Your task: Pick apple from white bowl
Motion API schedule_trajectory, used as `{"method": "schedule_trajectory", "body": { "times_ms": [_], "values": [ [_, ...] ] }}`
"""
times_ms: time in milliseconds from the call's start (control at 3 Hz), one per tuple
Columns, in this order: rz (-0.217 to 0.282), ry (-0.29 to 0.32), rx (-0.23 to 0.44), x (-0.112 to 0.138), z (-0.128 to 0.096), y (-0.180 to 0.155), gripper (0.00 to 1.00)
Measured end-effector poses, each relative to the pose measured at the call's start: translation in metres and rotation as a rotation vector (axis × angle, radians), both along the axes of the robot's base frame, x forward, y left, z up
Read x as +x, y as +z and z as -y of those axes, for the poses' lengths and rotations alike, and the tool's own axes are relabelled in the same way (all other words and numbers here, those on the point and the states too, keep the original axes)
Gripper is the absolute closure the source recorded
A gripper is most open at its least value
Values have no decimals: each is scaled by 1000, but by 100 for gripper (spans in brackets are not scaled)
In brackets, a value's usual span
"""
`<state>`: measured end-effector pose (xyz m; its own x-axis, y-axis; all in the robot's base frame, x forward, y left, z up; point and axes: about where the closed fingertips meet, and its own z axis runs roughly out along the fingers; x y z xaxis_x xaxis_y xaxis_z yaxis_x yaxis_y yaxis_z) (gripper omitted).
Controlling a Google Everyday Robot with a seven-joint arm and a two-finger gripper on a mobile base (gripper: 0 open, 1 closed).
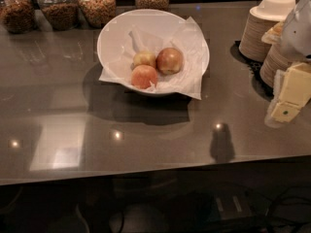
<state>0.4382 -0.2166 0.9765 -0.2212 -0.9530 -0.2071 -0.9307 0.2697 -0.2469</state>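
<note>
The white bowl (116, 38) stands at the back middle of the dark countertop, lined with crumpled white paper. Three apples lie in it. The apple (169, 60), dark red-brown with a yellowish patch, is the rightmost. A smaller pale yellow apple (144, 58) lies to its left, and an orange-pink apple (144, 76) lies in front of that one. My gripper (287, 100), cream-coloured under a white arm, hangs at the right edge of the view. It is well to the right of the bowl, above the counter, and holds nothing that I can see.
Several glass jars of grains (97, 3) line the back edge at the left. Stacks of tan paper bowls (265, 25) stand at the back right, close behind the gripper. The counter's front edge (146, 176) runs across the lower part of the view, with cables below it.
</note>
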Motion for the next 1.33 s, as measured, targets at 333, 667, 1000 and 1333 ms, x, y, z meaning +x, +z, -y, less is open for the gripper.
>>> {"method": "schedule_trajectory", "body": {
  "times_ms": [333,667,1000,1333],
  "values": [
    [0,0,0,0,0,0,0],
    [54,54,40,16,-17,4,0],
    [107,117,92,37,-42,7,0],
    [142,163,138,56,-65,8,0]
  ]
}}
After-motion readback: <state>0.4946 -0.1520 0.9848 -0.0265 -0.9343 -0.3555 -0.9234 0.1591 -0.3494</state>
